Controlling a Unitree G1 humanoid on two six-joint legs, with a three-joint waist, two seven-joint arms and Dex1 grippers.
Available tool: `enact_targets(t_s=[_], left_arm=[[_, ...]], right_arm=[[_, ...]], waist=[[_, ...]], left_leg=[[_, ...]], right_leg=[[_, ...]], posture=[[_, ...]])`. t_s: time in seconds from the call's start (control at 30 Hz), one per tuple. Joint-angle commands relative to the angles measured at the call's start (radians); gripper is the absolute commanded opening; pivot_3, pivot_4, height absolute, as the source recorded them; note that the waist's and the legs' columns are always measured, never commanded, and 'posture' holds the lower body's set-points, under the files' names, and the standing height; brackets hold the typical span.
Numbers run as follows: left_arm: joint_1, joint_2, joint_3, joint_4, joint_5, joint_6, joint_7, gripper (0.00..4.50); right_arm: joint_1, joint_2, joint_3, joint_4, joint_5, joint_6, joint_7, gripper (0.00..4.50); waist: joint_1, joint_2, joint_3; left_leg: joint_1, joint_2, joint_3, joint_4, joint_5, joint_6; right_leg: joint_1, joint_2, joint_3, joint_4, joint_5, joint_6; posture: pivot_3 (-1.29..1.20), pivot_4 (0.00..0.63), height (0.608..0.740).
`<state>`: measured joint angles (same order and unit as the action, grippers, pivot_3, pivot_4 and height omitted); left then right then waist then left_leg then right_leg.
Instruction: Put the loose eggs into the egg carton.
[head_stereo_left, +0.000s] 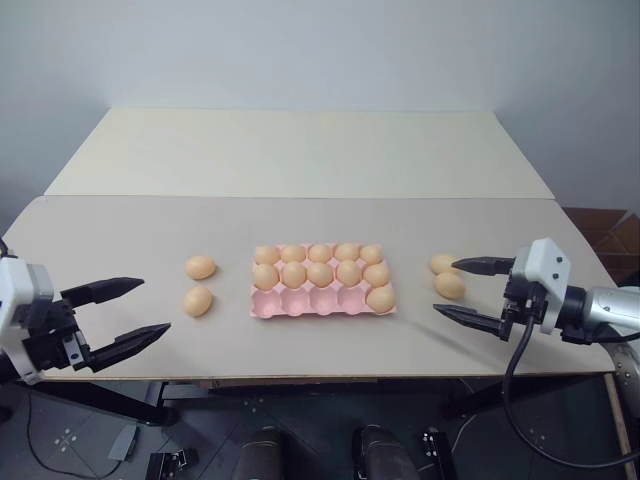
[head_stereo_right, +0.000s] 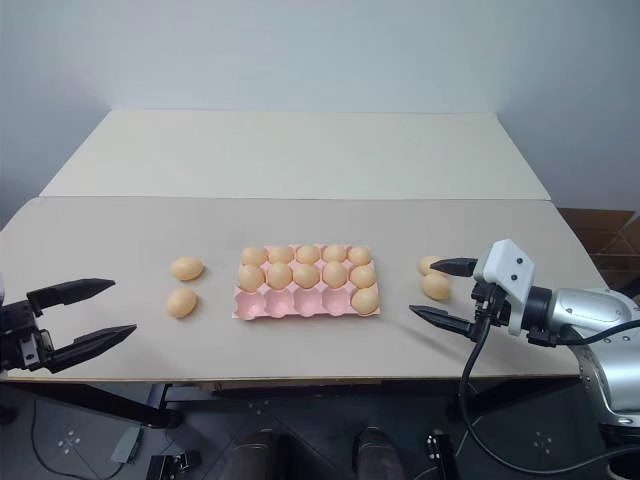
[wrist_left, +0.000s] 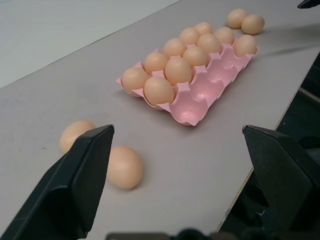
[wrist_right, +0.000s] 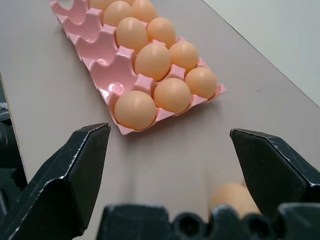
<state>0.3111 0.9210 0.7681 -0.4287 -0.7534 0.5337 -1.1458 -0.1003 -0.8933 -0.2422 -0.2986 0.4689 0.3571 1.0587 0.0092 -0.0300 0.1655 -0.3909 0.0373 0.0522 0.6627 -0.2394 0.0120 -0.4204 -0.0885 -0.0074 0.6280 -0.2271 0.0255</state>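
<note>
Left eye view, egg carton (head_stereo_left: 300, 304), four loose eggs (head_stereo_left: 200, 267) on table (head_stereo_left: 300, 150)

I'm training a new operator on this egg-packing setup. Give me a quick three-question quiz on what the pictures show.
1. How many loose eggs lie on the table outside the carton?
2. True or false: the carton's front row is full.
3. Which is open: A) left pincer, B) right pincer, C) both?

Key:
1. Four: a left pair and a right pair.
2. False; it holds one egg, at the right end.
3. C
</note>
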Motion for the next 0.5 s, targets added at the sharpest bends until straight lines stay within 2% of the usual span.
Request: enact_targets(t_s=[0.03, 0.17, 0.5], left_arm=[[-0.022, 0.009, 0.042, -0.018, -0.039, 0.033, 0.033, 4.48], [-0.038, 0.016, 0.052, -0.026, -0.073, 0.049, 0.028, 4.48], [-0.042, 0.019, -0.007, -0.047, -0.029, 0.007, 0.001, 4.48]], right_arm=[[-0.010, 0.002, -0.011, -0.016, 0.003, -0.017, -0.008, 4.50], [-0.012, 0.004, -0.011, -0.014, 0.000, -0.015, -0.011, 4.50], [-0.009, -0.020, -0.021, -0.015, -0.036, 0.054, -0.086, 4.50]], waist=[[0.000, 0.000, 0.000], [0.000, 0.000, 0.000], [0.000, 0.000, 0.000]], left_leg=[[0.000, 0.000, 0.000, 0.000, 0.000, 0.000], [0.000, 0.000, 0.000, 0.000, 0.000, 0.000], [0.000, 0.000, 0.000, 0.000, 0.000, 0.000]], right_leg=[[0.000, 0.000, 0.000, 0.000, 0.000, 0.000], [0.000, 0.000, 0.000, 0.000, 0.000, 0.000], [0.000, 0.000, 0.000, 0.000, 0.000, 0.000]], posture=[[0.00, 0.150, 0.740], [0.00, 0.150, 0.740], [0.00, 0.150, 0.740]])
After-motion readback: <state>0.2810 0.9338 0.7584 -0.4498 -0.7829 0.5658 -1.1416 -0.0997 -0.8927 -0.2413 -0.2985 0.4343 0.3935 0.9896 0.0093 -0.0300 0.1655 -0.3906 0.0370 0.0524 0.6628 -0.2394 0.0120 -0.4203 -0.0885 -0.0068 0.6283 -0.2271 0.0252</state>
